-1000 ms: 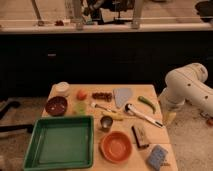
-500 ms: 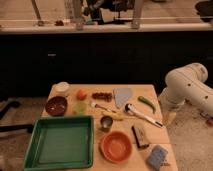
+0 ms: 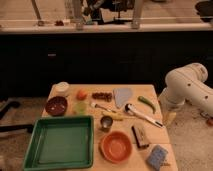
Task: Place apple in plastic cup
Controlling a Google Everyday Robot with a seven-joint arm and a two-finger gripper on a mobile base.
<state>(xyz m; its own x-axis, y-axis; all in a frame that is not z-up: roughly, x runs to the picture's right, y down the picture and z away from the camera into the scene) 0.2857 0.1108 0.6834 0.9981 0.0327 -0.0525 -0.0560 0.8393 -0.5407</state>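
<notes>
Apple (image 3: 81, 94) on table (image 3: 100, 87), outside plastic cup (image 3: 80, 107).
The apple sits just behind the cup, near the table's left side. The gripper (image 3: 170, 118) hangs off the table's right edge, well apart from both; whether it is open or closed cannot be told.

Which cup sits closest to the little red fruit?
The short pale yellow-green plastic cup, right beside the small orange-red apple; the grey metal cup stands further off. The gripper hangs right of the wooden table.
</notes>
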